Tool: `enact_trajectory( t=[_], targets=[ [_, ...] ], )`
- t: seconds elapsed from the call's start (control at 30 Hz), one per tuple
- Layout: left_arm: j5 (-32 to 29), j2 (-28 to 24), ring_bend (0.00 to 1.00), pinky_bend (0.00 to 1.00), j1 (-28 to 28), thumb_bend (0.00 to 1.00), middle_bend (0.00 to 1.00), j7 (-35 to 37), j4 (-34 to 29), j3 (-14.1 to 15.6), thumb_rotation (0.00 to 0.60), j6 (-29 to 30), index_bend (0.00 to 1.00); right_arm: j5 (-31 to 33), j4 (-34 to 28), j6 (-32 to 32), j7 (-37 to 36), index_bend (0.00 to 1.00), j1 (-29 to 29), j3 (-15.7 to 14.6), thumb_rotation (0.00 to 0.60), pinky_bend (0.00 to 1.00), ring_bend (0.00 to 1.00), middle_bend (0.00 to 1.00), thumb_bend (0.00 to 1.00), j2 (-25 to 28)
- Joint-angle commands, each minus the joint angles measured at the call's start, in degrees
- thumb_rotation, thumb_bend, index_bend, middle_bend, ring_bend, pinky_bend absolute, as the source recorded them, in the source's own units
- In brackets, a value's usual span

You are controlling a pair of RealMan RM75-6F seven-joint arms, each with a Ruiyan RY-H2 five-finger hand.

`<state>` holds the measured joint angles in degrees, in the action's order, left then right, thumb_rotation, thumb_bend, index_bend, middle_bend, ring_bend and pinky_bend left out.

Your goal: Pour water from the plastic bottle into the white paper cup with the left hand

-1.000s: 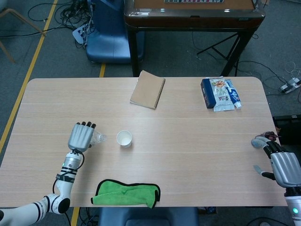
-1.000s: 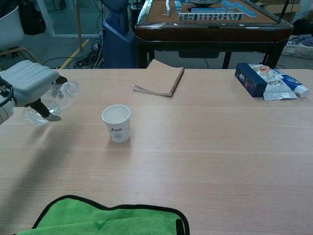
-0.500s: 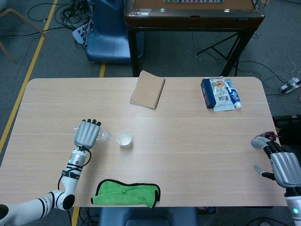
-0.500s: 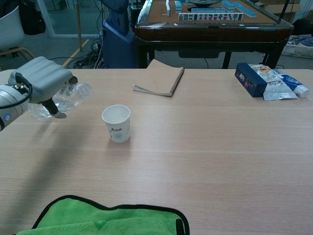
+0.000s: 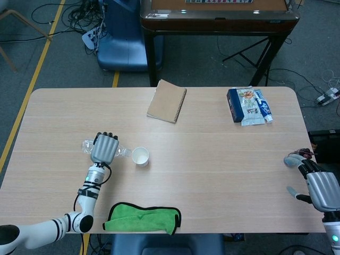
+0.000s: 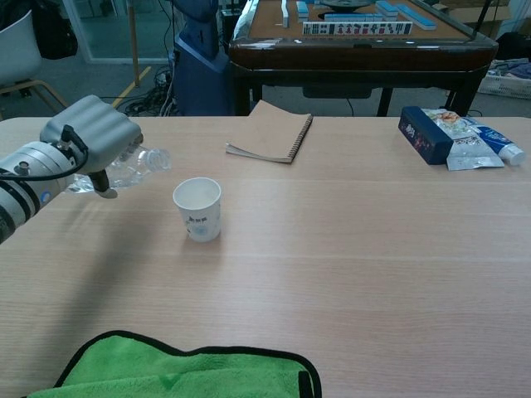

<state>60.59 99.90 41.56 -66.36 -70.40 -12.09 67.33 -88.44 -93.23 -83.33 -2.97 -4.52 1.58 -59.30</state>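
While gripped sideways by left robot hand point(image 6: 91, 133): one plastic bottle point(image 6: 137, 164), apparently uncapped, beside one white paper cup point(image 6: 197, 209).

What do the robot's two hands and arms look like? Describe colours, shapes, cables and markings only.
Both the left hand and the right hand have ribbed grey backs and dark fingers. The left arm is white with black bands, a black cable looping at the wrist and a small green light. The right arm is barely visible.

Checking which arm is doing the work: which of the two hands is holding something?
The left hand: it grips the tilted plastic bottle beside the white paper cup. The right hand holds nothing at the table's far edge.
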Motion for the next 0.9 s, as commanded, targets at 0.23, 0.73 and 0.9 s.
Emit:
enact_trajectory(
  t=[0.23,0.73,0.9],
  targets=[
    [-2.3,1.5,0.52,0.63,1.5,0.07,0.59,-4.1,2.6,1.2,0.6,-0.7,0.59,-0.1,0.0,-0.1,-0.5,0.23,0.0,0.0,0.6,0.47,0.22,0.21,0.17,0.2],
    [-3.5,2.1,0.52,0.63,2.8,0.06,0.59,-9.1,3.6,2.8,0.6,0.2,0.59,-0.3,0.2,0.0,-1.2,0.23,0.0,-0.1,0.6,0.47,0.22,0.21,0.17,0.3],
    [-4.0,2.2,0.52,0.63,3.4,0.07,0.59,-10.7,3.2,2.7,0.6,0.8,0.59,-0.2,0.2,0.1,-1.3,0.23,0.0,-0.1,0.6,0.47,0.22,0.21,0.17,0.3]
  ],
)
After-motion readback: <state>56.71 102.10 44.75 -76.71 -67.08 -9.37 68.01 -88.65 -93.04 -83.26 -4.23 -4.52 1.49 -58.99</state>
